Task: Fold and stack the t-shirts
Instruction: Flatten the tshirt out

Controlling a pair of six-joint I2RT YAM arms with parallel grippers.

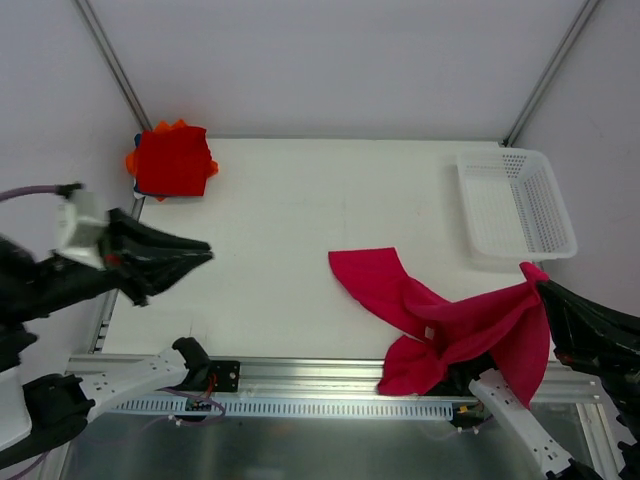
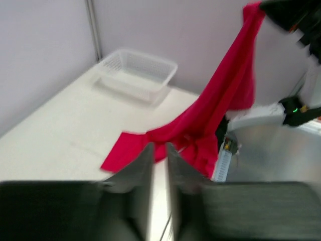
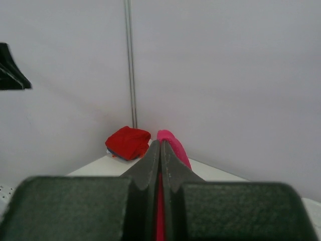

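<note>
R gripper (image 3: 160,148) aloft, crimson tee (image 1: 440,325) in pinch

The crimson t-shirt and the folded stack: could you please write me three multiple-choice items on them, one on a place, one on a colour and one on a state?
1. Where is the folded stack?
A. at the far-left corner of the table
B. inside the basket
C. beside the right arm's base

2. What colour is the stack's top shirt?
A. blue
B. white
C. bright red

3. How is the crimson t-shirt?
A. folded into a square
B. one edge lifted by the right jaws, the rest draped down to the table
C. lying flat and untouched

Answers:
1 A: the top view shows it at that corner.
2 C: red covers the top, and orange only peeks out at the edges.
3 B: the right wrist view shows crimson cloth between the shut jaws.
</note>
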